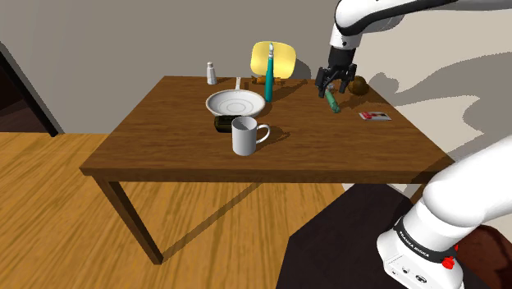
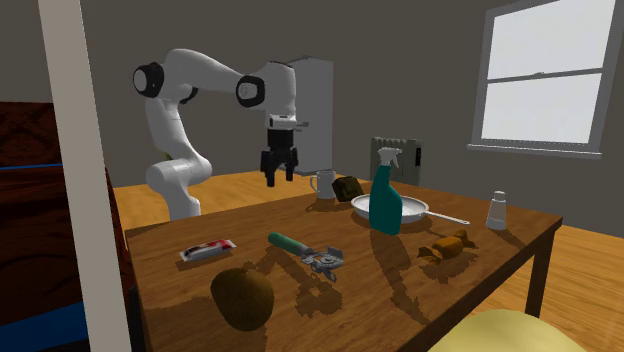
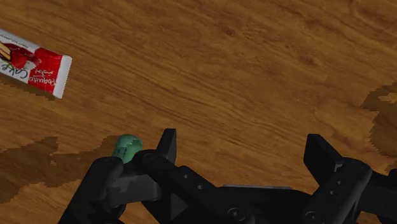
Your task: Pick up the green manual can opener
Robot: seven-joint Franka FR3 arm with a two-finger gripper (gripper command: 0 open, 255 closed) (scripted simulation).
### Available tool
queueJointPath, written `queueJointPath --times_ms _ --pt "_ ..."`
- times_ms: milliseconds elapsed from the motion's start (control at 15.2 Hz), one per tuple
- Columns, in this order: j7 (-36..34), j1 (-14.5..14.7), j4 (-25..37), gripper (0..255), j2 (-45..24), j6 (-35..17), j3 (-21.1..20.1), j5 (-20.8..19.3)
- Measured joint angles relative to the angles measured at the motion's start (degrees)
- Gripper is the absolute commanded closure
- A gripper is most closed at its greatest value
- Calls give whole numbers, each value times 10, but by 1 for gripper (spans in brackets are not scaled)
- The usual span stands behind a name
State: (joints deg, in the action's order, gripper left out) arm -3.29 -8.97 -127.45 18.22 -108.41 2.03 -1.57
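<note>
The green-handled can opener [image 1: 331, 102] lies flat on the wooden table [image 1: 164, 139], near its far right side in the shoulder view. Its green handle and metal head [image 2: 300, 248] show plainly in the second exterior view. My gripper [image 1: 335, 80] hangs in the air just above it, open and holding nothing. In the wrist view the rounded end of the green handle [image 3: 127, 147] peeks out beside one finger [image 3: 167, 143], outside the gap, and only bare wood lies between the fingers of the gripper [image 3: 245, 149].
A red and white snack packet [image 1: 374, 116] lies near the opener. A brown round object [image 1: 358, 84] sits just behind it. A teal spray bottle [image 1: 268, 78], white pan [image 1: 236, 103] and grey mug [image 1: 246, 135] stand toward the middle, and a small shaker near the table's edge.
</note>
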Motion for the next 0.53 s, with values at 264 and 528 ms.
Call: queueJointPath --times_ms 264,528 --pt "-17 -19 39 0 -70 -45 16 -6" --pt "-35 -35 82 0 -134 -80 31 -8"
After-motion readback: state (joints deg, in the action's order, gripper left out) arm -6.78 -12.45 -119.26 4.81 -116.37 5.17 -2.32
